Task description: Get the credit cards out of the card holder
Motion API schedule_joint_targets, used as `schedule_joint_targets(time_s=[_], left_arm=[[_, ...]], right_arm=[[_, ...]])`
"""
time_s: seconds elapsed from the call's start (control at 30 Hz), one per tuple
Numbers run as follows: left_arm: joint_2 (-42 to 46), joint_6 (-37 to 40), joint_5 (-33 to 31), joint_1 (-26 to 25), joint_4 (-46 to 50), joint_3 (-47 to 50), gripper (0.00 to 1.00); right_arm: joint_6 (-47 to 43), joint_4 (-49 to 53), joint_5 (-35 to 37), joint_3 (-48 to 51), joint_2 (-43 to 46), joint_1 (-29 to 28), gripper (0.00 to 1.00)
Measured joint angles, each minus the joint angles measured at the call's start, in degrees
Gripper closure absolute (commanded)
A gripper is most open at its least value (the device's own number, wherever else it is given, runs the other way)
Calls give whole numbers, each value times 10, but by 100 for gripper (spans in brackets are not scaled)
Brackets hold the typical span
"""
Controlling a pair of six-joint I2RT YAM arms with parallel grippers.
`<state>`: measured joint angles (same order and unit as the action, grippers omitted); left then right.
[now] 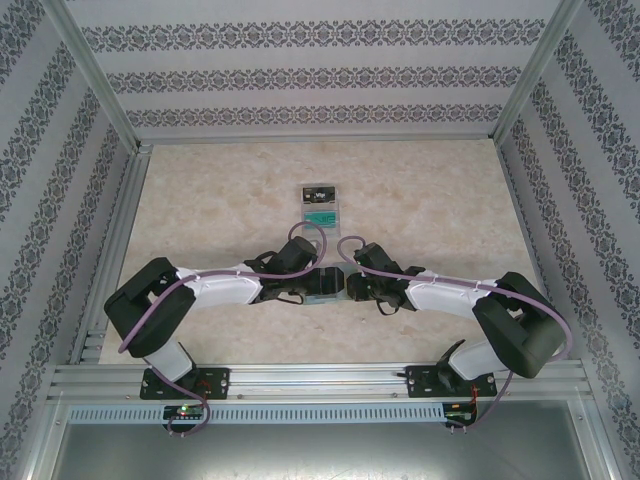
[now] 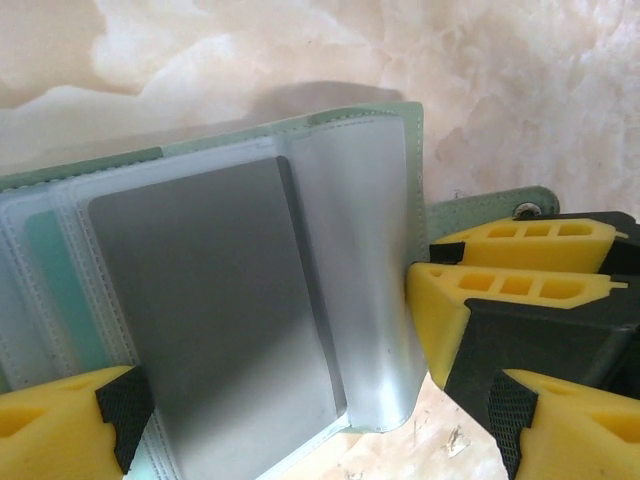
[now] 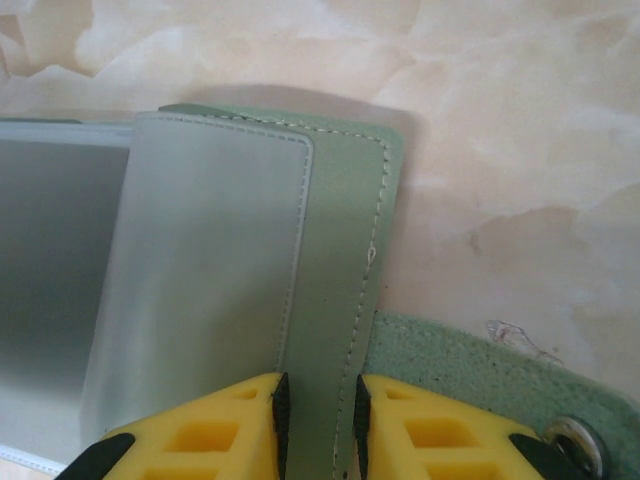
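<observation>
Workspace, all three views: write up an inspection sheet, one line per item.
Surface: pale marbled table, nothing spilled seen.
Job's things: card holder is open between the hands, with a grey card and a teal card in its clear sleeves; a black card and a green card lie in the tray.
Clutter: pale tray beyond the hands; nothing else seen.
Hands: left hand open over the sleeves; right hand part open over the card holder's green edge.
Cables: a purple cable runs along each arm.
Surroundings: patterned walls, aluminium frame.
</observation>
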<state>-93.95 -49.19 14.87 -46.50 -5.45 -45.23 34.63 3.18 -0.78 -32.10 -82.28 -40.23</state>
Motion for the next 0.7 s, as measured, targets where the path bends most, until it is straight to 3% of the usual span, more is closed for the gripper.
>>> schedule_joint_targets(time_s=[0.7], left_arm=[[19,-5,-2,-1,18,8,9]], right_arm=[[0,8,20,15,43,12,73]])
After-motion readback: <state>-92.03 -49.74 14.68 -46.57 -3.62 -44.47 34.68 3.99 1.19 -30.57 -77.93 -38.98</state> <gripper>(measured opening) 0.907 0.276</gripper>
